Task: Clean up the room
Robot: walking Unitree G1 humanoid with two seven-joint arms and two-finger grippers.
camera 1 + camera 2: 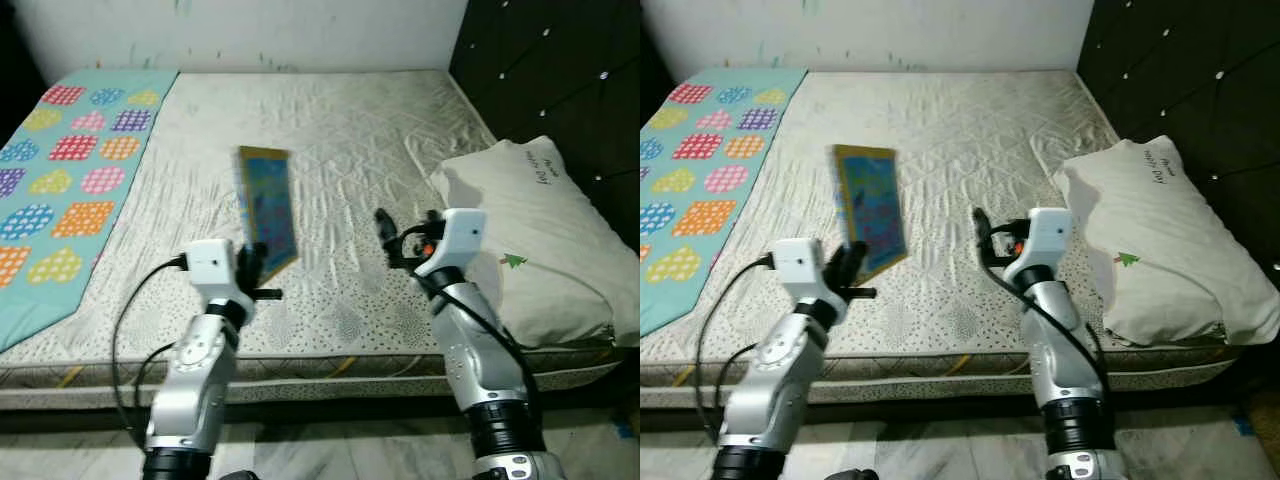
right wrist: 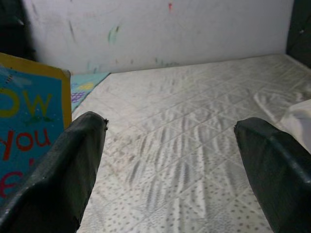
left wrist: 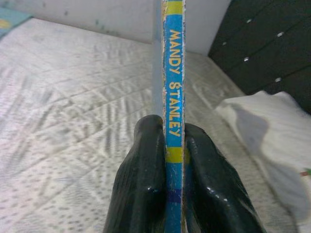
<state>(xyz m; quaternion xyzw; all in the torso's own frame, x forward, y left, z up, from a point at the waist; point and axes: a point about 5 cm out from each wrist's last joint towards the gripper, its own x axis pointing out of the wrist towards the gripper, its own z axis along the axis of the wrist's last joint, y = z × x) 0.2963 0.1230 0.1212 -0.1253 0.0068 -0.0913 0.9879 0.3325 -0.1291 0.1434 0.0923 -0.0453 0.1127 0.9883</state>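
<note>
Above the front edge of the mattress (image 1: 330, 130), the left gripper (image 1: 255, 268) holds a thin picture book (image 1: 268, 208) upright, its 2 black fingers (image 3: 141, 194) clamped on the lower end of the spine, which reads "MANDY STANLEY". The book stands clear of the bedding, its blue cover edged in yellow. The right gripper (image 1: 385, 232) hovers near the same front edge, between the book and the white pillow (image 1: 535, 235) at the headboard side, with its jaws spread wide and nothing in them. A patterned quilt (image 1: 70, 150) covers the far-left side of the mattress.

The book looks light and fairly stiff, a slim volume that could twist or slip if pinched only at one end. A hold near the middle of the spine would likely steady it better.
</note>
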